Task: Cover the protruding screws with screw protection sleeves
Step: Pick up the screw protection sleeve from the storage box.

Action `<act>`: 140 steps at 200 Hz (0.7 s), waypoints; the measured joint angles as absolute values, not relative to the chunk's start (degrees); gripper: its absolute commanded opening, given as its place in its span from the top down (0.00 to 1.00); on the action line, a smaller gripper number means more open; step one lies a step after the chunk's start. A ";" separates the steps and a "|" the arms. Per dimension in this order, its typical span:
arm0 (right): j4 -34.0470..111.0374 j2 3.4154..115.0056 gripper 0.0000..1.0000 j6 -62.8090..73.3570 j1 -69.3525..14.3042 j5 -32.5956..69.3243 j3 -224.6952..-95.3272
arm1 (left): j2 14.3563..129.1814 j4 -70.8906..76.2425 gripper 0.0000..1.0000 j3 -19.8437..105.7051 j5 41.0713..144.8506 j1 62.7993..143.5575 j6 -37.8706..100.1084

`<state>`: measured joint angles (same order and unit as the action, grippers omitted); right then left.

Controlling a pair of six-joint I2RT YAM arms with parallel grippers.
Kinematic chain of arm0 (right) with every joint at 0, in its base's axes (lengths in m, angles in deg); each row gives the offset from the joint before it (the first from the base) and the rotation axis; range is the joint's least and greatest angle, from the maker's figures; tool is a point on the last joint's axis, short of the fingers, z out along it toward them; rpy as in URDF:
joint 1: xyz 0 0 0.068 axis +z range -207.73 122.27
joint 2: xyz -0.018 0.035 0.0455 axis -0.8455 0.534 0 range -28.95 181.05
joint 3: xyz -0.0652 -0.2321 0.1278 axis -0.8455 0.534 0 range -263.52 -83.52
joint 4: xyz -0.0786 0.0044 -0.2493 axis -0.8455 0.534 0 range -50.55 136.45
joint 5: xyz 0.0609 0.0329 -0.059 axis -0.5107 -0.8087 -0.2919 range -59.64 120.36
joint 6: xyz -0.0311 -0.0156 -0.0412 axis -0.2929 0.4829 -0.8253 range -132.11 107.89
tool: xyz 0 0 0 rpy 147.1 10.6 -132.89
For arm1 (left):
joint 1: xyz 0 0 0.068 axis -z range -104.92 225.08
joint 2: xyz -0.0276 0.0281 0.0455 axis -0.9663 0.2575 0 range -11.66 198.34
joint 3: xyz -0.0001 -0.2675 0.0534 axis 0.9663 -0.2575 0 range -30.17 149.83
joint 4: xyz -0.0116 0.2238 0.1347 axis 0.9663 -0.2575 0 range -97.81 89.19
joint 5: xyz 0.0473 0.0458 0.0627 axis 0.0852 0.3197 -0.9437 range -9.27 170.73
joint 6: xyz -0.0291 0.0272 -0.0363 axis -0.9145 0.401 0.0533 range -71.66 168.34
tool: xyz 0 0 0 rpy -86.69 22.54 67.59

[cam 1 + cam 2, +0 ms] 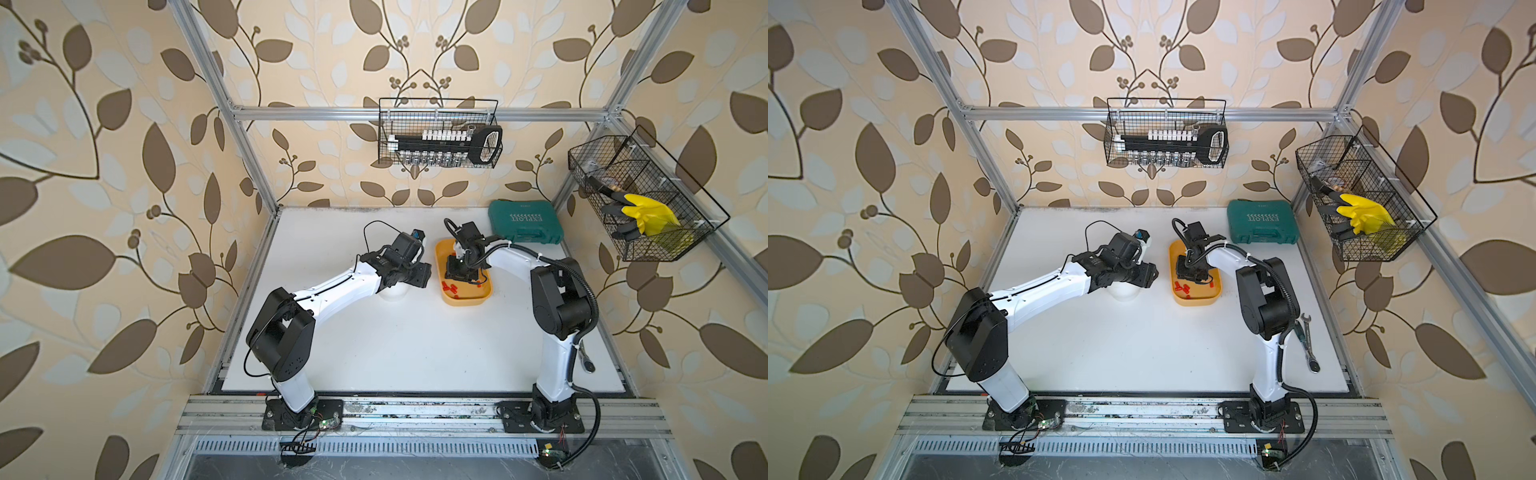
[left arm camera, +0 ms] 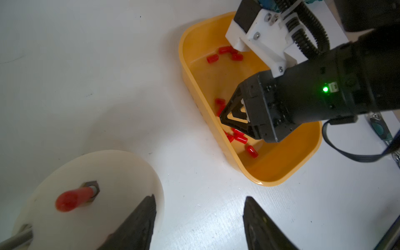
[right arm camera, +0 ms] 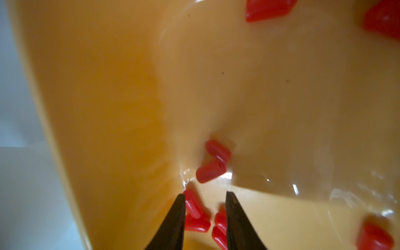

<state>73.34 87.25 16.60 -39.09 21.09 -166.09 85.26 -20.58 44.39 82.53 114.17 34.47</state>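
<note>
Plainly the sleeves are tiny glossy red caps, short cylinders with a rounded end. They lie loose on the floor of a yellow-orange tray, a few near one end and more clustered near the other. In the right wrist view they look smooth and a little shiny, some leaning across each other. The right gripper reaches down into the tray, its black pointed jaws a narrow gap apart. Several sleeves lie between and just beside the tips, and none is plainly pinched. In both top views the tray sits on the white table, to the right of the middle, near a white dome that the left arm partly hides. The left wrist view shows the dome's flat cream top. Of the screws, one shows as a bare grey pin at the dome's edge. Another is covered by a red cap pushed down to a grey hex nut. The left gripper hovers over the dome's rim and the table beside it, jaws wide apart and holding nothing
</note>
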 measured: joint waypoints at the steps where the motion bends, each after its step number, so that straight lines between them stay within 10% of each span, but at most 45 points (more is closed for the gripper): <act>1: 73.27 87.34 0.71 16.64 -39.07 21.11 -166.09 | 85.24 -20.58 0.33 44.39 82.51 114.17 34.47; 140: 72.72 83.58 0.88 17.67 -38.98 24.21 -167.40 | 82.71 -20.07 0.30 42.27 80.52 114.13 34.25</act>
<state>72.72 83.58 17.67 -38.98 24.21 -167.40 82.71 -20.07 42.27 80.52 114.13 34.25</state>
